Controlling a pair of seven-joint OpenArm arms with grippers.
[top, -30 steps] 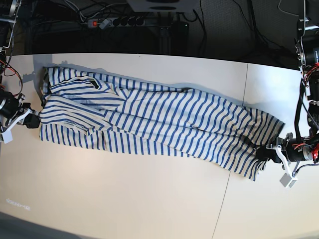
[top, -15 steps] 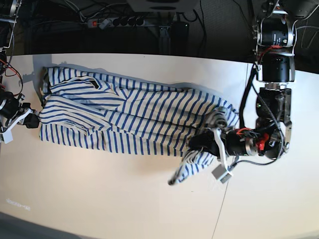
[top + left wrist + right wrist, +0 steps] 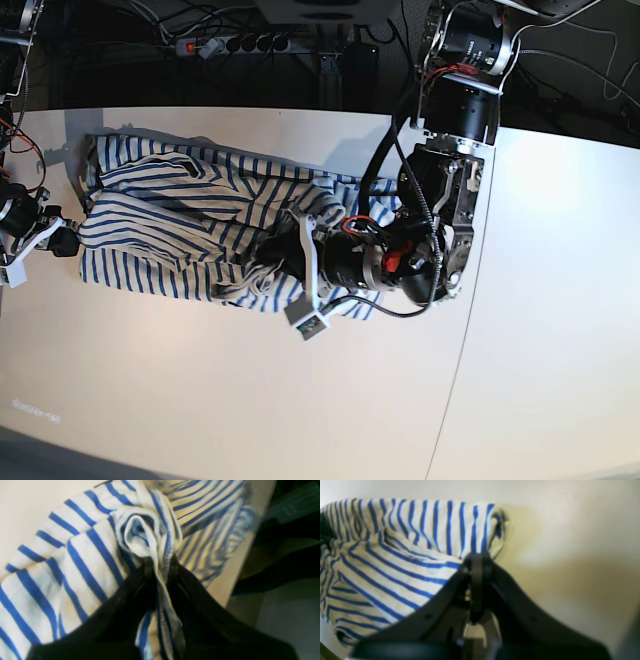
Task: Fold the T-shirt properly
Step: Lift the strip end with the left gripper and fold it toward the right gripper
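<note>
The T-shirt [image 3: 180, 225], cream with blue stripes, lies lengthwise on the white table [image 3: 200, 400], now bunched toward the left half. My left gripper [image 3: 272, 262] is over the shirt's middle, shut on a rolled bunch of the hem [image 3: 145, 532], with cloth pinched between its black fingers [image 3: 172, 567]. The carried end is doubled over the shirt's body. My right gripper [image 3: 66, 243] sits at the shirt's left end, shut on the shirt's edge [image 3: 480, 530], held above the table. The dark neck label [image 3: 186, 164] shows near the far left.
A power strip [image 3: 235, 43] and cables lie behind the table's far edge. A seam [image 3: 465, 320] runs down the table to the right of the left arm [image 3: 440, 200]. Bare tabletop lies to the front and right.
My left gripper has swept from the table's right toward the left, carrying the hem over the shirt's body, so the shirt is much shorter. My right gripper has stayed put.
</note>
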